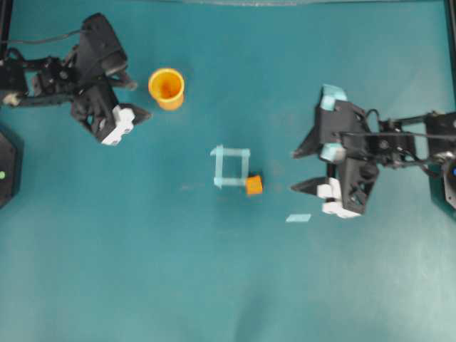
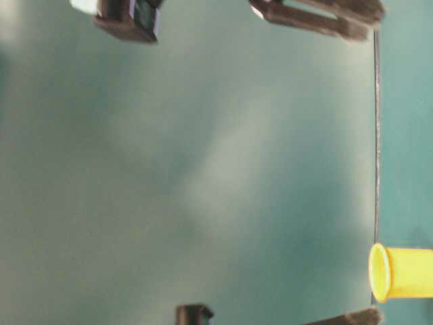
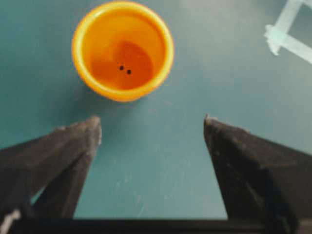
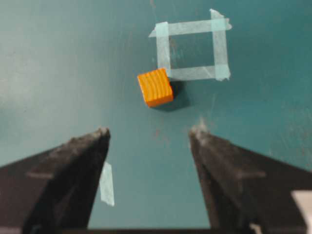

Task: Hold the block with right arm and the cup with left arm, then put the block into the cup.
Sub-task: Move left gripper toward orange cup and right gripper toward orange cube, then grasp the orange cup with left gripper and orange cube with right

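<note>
One cup (image 1: 166,87) stands upright near the table's (image 1: 214,285) far-left part, and you can see straight down into it: dark orange inside, two tiny dark dots on the bottom, nothing else in there. Your left gripper (image 3: 151,127) has its jaws spread wide, just short of the cup, touching nothing. Over to the block (image 4: 155,87): small orange cube with fine grain lines, sitting mid-table against a corner of the pale-blue tape square (image 4: 192,51). Your right gripper (image 4: 148,132) faces it, jaws spread apart, empty.
</note>
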`<state>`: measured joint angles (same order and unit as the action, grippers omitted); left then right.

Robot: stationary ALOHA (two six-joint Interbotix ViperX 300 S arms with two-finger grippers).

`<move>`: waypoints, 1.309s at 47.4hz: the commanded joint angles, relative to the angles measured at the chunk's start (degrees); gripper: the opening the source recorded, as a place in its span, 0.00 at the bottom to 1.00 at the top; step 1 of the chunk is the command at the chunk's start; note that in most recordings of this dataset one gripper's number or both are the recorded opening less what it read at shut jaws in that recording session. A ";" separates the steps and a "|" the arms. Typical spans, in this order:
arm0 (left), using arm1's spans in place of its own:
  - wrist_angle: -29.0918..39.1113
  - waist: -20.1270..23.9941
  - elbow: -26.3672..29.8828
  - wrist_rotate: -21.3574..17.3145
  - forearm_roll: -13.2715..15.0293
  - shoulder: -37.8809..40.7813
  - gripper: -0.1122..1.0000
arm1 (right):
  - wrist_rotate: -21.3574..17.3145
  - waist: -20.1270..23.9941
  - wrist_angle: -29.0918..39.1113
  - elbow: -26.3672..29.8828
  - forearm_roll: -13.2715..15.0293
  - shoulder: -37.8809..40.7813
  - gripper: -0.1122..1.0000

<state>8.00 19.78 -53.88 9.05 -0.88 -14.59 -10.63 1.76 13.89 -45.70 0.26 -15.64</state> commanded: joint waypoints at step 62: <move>-18.72 2.20 7.91 0.53 -0.18 20.92 0.79 | 0.18 0.53 -5.27 6.06 1.05 6.33 0.69</move>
<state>-10.37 21.80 -47.11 9.58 -0.88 6.94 -10.55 2.20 9.23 -41.13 1.23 -8.79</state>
